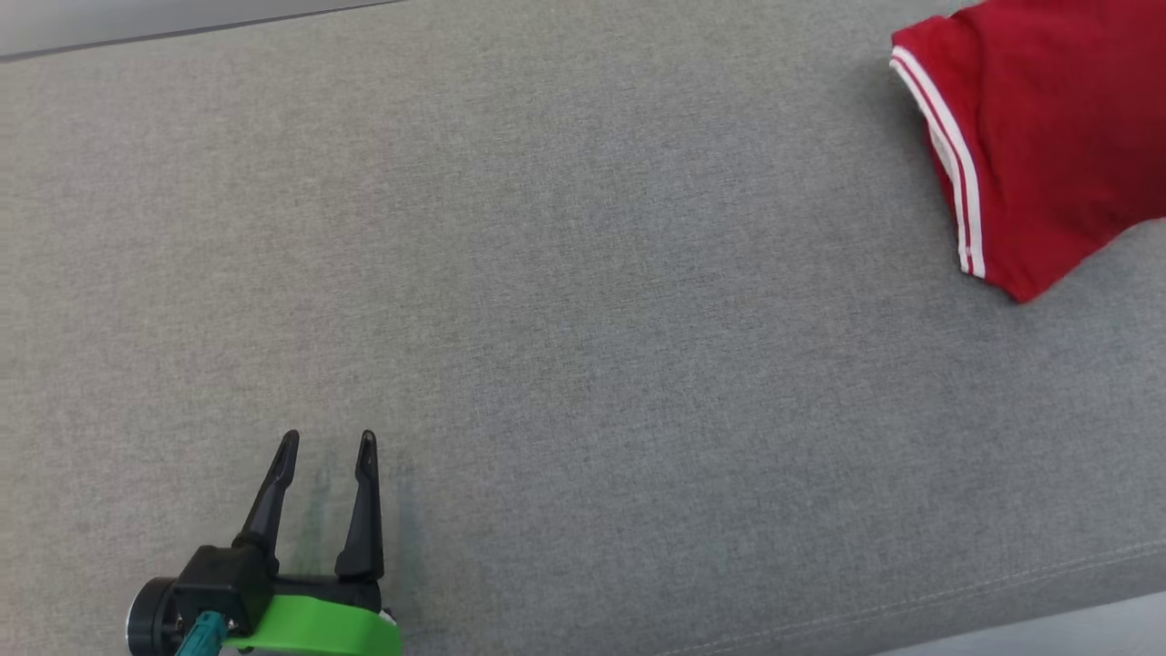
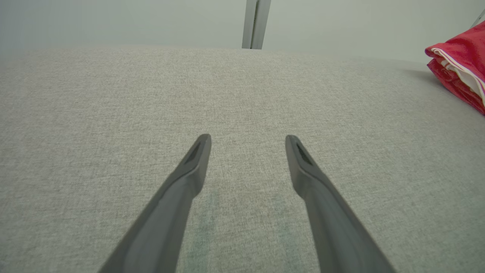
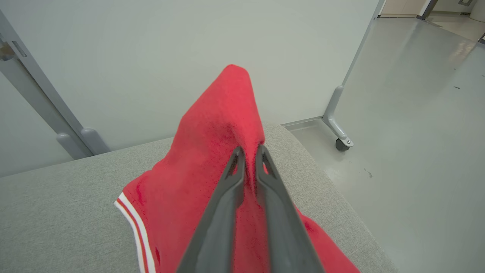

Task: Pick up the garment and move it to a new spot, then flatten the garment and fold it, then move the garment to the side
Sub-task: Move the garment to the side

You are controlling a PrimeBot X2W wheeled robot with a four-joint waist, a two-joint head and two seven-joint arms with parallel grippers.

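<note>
so the whole thing hinges on which side the garment is on, and it's parked at the far right end of the grey cushion, up in the top right corner of the head view, with its body cut off by the picture edge. Only a sleeve with a white-striped hem is seen there, the hem running roughly up and down that view, so the long axis of the whole shirt can't be told

The right gripper is seen in its wrist view with the fingers nearly together and a fold of red cloth pinched between them, tented up into a peak past the tips. The right arm is clearly the nearer one

The left gripper is held wide open over bare cushion at the lower left, nothing between the fingers, well apart from the shirt. From its own wrist view the red bundle is glimpsed way off to the right. Any flattening help from it would probably need a long reach rightwards across the cushion
</note>
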